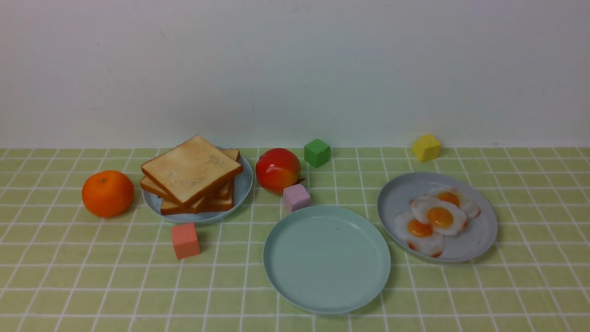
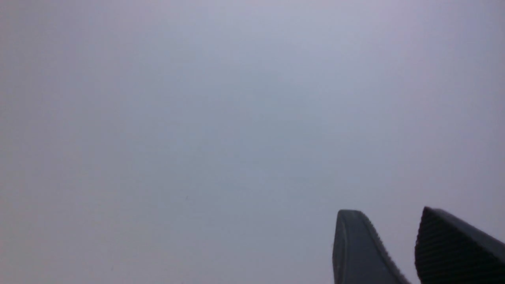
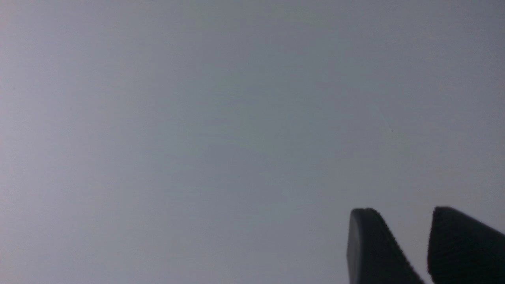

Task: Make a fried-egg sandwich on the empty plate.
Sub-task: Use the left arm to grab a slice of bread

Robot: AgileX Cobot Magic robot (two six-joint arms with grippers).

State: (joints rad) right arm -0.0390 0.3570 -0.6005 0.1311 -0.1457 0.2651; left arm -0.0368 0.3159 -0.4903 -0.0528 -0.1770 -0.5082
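Note:
The empty plate (image 1: 326, 258), pale mint green, lies at the front centre of the checked tablecloth. Several toast slices (image 1: 192, 174) are stacked on a grey-blue plate (image 1: 244, 186) at the left. Three fried eggs (image 1: 438, 219) overlap on another grey-blue plate (image 1: 401, 193) at the right. No fried-egg sandwich shows in any view. Neither arm appears in the front view. In the left wrist view my left gripper (image 2: 388, 213) is open against a blank grey wall, with nothing between its fingers. My right gripper (image 3: 402, 211) is likewise open and empty.
An orange (image 1: 108, 193) sits left of the toast plate, and a red fruit (image 1: 277, 169) right of it. A pink cube (image 1: 296, 197) touches the mint plate's far rim. A salmon cube (image 1: 185, 240), a green cube (image 1: 317, 152) and a yellow cube (image 1: 426, 147) are scattered around.

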